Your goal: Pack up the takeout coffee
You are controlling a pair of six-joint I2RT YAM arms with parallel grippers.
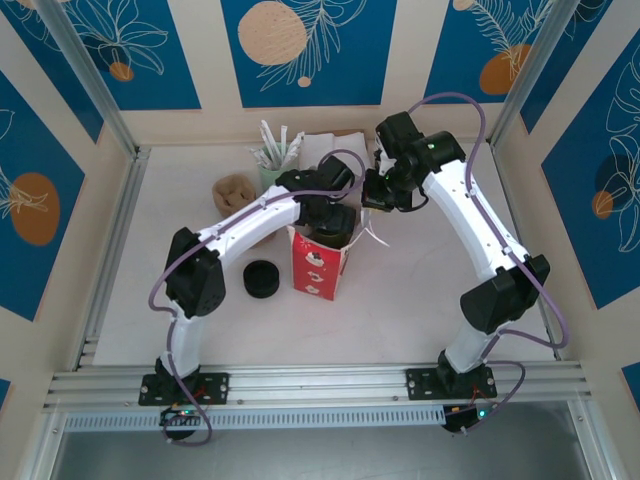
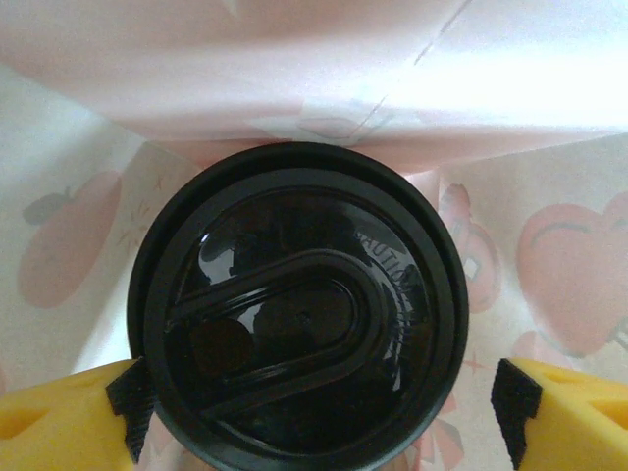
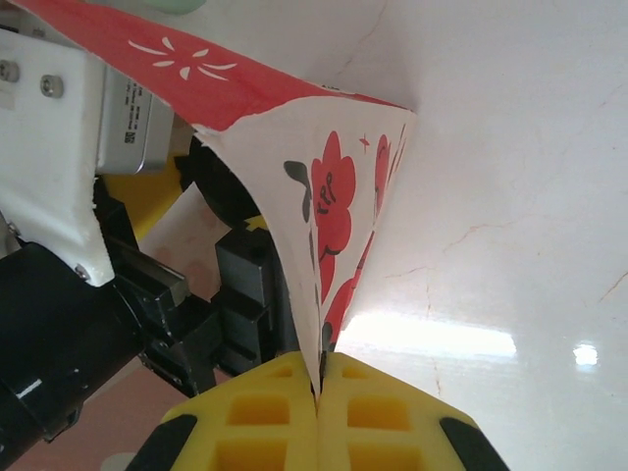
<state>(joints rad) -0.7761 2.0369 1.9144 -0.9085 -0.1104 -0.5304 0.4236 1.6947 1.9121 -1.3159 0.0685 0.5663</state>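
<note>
Takeout coffee [image 2: 294, 314], one cup, sits inside the one red-and-white bag [image 1: 318, 262], with the left hand [image 2: 319, 402] spread around it. The right hand [image 3: 319, 392] pinches the bag's edge.

Place: a robotics lab test booth.
Frame: aluminium posts [image 1: 95, 90] at the corners, and a slotted rail [image 1: 320, 380] along the near edge.
Walls: blue leaf-print panels [image 1: 340, 70] on the far, left and right sides.
Fixtures: left arm [image 1: 250, 222] and right arm [image 1: 470, 215] bolted to the rail, over a white table [image 1: 400, 300].
</note>
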